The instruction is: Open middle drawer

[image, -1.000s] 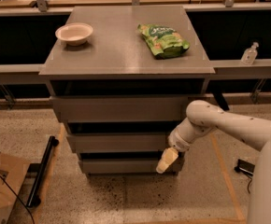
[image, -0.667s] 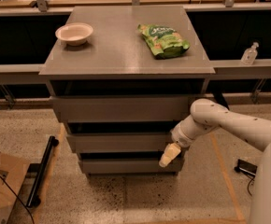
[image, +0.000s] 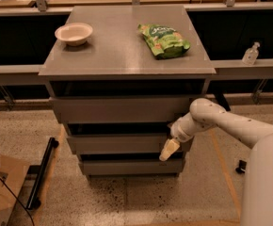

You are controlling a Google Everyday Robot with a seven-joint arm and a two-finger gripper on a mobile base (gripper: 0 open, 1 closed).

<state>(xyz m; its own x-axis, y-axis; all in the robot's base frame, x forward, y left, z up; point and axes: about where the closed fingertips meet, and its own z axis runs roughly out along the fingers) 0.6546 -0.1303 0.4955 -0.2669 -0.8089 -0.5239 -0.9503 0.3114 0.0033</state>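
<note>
Drawer fronts in grey stack three high under the cabinet top (image: 120,55). The middle drawer (image: 113,144) lies between the top drawer (image: 117,109) and the bottom drawer (image: 127,166), its long axis running left to right and its flat face turned out into the room. The gripper (image: 169,149) hangs from the white arm (image: 230,124) at that drawer's right end, tilted down and leftward; whether it is open or closed I cannot tell. Since a second ago it has moved a little at about the same height, while the drawer front has not shifted. A bowl (image: 74,33) and a green bag (image: 164,40) sit on top.
</note>
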